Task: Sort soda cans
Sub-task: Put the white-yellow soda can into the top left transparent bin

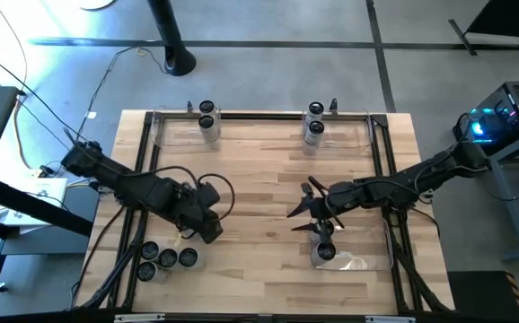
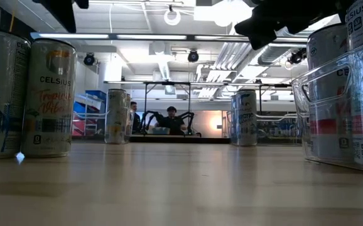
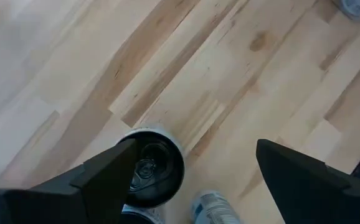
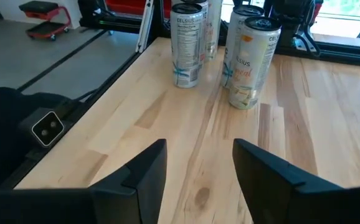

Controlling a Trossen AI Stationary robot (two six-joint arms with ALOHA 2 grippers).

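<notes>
Several grey cans stand upright on the wooden table near its near left corner (image 1: 165, 258); the low view shows two of them (image 2: 48, 97). My left gripper (image 1: 210, 231) hovers open just to the right of this group. In its wrist view, a dark can top (image 3: 155, 168) lies below, beside one finger of the left gripper (image 3: 195, 149). My right gripper (image 1: 303, 208) is open over the table's middle right, touching nothing (image 4: 198, 149). Its wrist view looks at several cans (image 4: 248, 56). Two cans stand at the far left (image 1: 207, 121) and two at the far right (image 1: 314, 126).
A clear bin (image 1: 367, 262) at the near right holds two cans (image 1: 324, 252); in the low view its wall (image 2: 332, 119) stands close on the right. More clear bins (image 1: 174, 135) line the far edge. Bare wood lies between the arms. People sit in the room behind.
</notes>
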